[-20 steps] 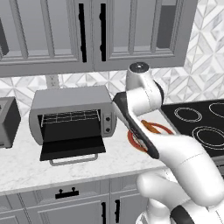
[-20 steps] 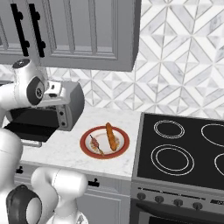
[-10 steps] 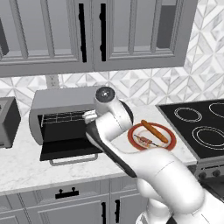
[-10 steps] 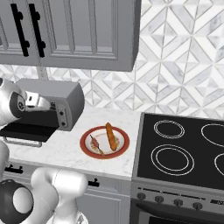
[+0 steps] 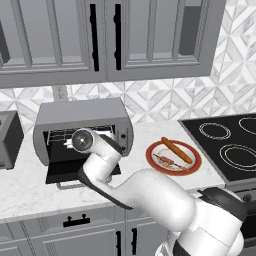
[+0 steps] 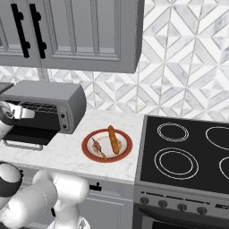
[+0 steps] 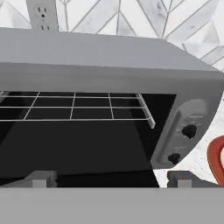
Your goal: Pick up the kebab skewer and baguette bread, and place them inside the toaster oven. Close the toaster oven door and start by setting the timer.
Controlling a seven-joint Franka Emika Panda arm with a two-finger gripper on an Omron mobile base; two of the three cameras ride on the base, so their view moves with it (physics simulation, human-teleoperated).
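The toaster oven [image 5: 80, 117] stands on the tabletop [image 6: 71, 154] with its toaster oven door [image 5: 65, 167] dropped open and the wire rack [image 7: 83, 107] bare. The gripper [image 7: 111, 178] hangs just in front of the oven's mouth, released and holding nothing. To the right of the oven, a red plate [image 6: 106, 145] carries the baguette bread [image 6: 114, 139] and the kebab skewer [image 6: 99, 148] side by side.

Grey toaster oven [image 5: 80, 114], black inside. Right of toaster oven: red-rimmed plate [image 6: 89, 138], golden-brown baguette bread [image 6: 114, 139], reddish-pale kebab skewer [image 6: 99, 148]. White marbled counter [image 6: 67, 155], grey-white geometric backsplash [image 6: 179, 67].
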